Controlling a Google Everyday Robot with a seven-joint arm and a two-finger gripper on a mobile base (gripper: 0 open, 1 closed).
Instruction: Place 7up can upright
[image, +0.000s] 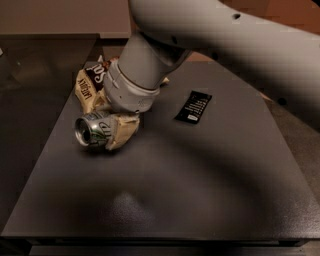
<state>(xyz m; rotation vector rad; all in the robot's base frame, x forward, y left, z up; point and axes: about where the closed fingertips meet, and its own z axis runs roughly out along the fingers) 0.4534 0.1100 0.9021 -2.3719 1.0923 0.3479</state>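
The claw (116, 131) sits low at the left of the dark surface (200, 190), pressed up against the 7up can (92, 131). You cannot tell whether it is clamped on the can or merely set against it, because the wrist (132, 85) covers the place where they meet.

The can lies on its side, not upright, in the left part of the surface and near its left edge. Its silver top with the pull tab faces you, turned toward the lower left. Behind the rim you see a short stretch of silver-white wall with green markings. A shadow lies beneath it, so you cannot tell whether it rests on the surface.

Just behind the can lies a crumpled brown-and-cream snack bag (87, 87), close against the claw and partly hidden by the wrist. A flat black wrapper (193, 106) with small pale print lies to the right, flat on the surface and well apart from the can.

The thick grey arm (225, 45) crosses the upper part of the view from the right. It blocks your sight of the can's far end and of much of the bag.
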